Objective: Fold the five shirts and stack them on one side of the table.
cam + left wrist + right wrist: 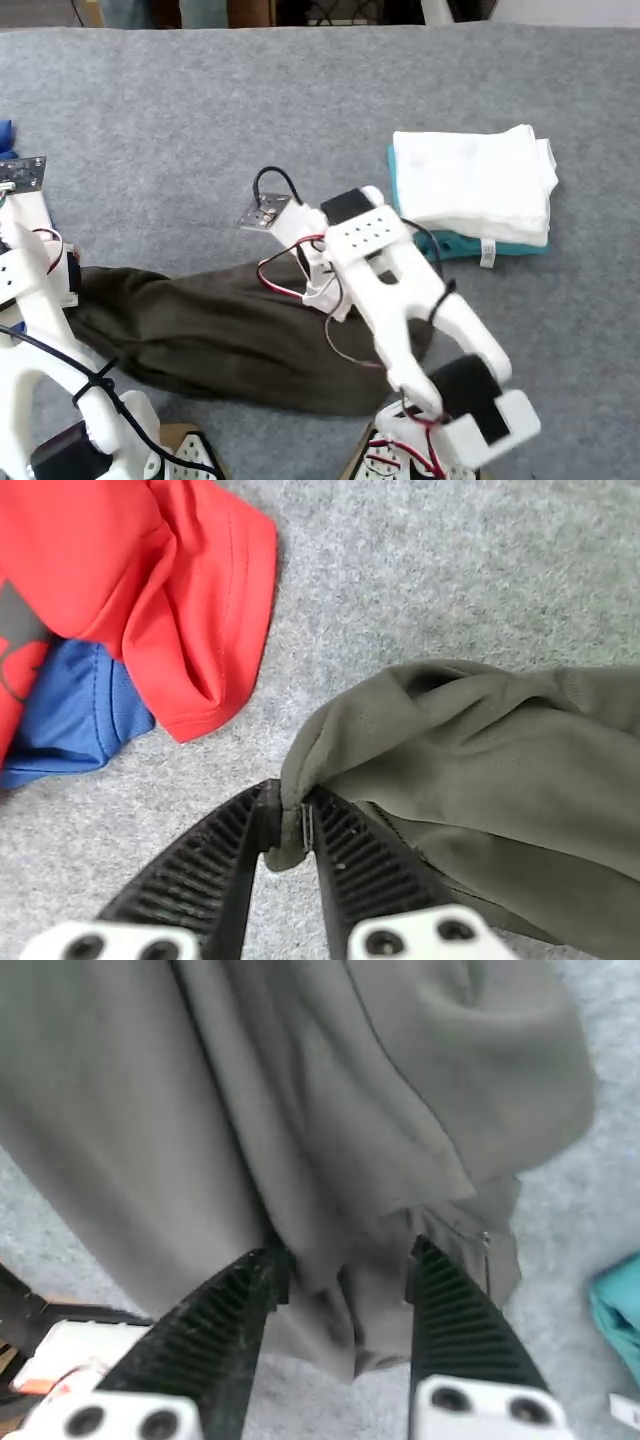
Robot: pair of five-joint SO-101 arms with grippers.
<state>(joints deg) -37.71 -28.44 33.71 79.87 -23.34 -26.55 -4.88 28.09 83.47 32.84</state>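
Pinching olive shirt (480, 750): left gripper (285, 825) (right gripper (345, 1270) agape).

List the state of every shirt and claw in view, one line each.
Olive-green fabric shirt: bunched, unfolded.
White fabric shirt: folded, atop teal.
Teal fabric shirt: folded, under white.
Red fabric shirt: crumpled.
Blue fabric shirt: crumpled, partly under red.
Left claw: shut on olive-green shirt's edge.
Right claw: open, over olive-green shirt.
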